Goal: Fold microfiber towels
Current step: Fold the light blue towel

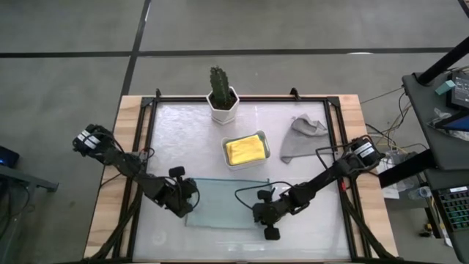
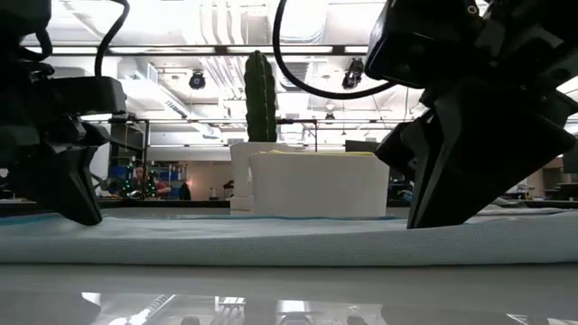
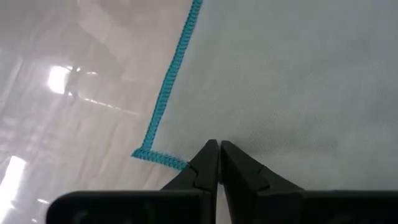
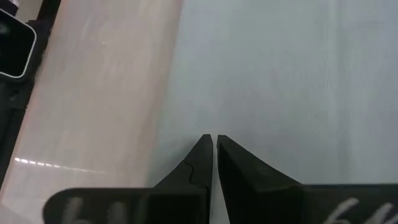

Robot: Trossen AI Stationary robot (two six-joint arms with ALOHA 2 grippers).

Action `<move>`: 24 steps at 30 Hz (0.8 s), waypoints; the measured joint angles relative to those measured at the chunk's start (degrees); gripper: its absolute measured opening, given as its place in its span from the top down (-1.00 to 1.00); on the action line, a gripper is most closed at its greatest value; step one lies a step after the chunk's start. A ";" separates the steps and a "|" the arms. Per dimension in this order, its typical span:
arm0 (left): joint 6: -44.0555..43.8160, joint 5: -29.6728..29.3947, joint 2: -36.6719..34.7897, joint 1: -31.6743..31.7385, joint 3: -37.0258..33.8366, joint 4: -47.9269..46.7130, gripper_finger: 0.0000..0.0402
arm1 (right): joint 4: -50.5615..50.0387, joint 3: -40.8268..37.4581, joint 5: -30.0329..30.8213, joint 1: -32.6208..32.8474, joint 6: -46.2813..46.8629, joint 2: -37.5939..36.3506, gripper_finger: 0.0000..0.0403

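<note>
A pale teal towel lies flat on the table near its front edge, seen in the low view as a low thick layer. My left gripper is shut at the towel's left end, close to a corner with bright teal stitching. My right gripper is shut at the towel's right end, its tips on the cloth. A yellow towel lies in a white tray. A grey towel lies crumpled at the far right. My left gripper has its shut fingertips on the towel just inside the stitched edge, beside the corner. It slants down from the table's left side. The stitching runs under the fingers; whether one layer or several is pinched is hidden. The cloth there lies on the table. My right gripper meets the towel's top face with its shut fingertips, a little in from the towel's edge. It slants down from the table's right side. The fingers hide how much cloth is pinched. The towel lies flat on the table under them.
A cactus in a white pot stands at the far edge behind the tray. A black frame runs around the glossy tabletop. Bare table lies left of the tray and along the front edge.
</note>
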 joint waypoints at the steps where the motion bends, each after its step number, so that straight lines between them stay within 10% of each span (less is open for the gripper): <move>1: 0.10 0.36 -0.19 0.00 0.28 -0.60 0.97 | -0.02 0.00 0.00 0.00 0.06 0.00 0.91; 14: 4.62 0.57 -8.93 0.07 6.27 -5.53 0.97 | -1.33 3.40 0.02 -0.04 2.21 -0.86 0.91; 24: 5.06 -4.46 -6.92 -0.46 4.51 10.36 0.97 | -16.16 10.72 4.85 0.57 15.96 -3.64 0.91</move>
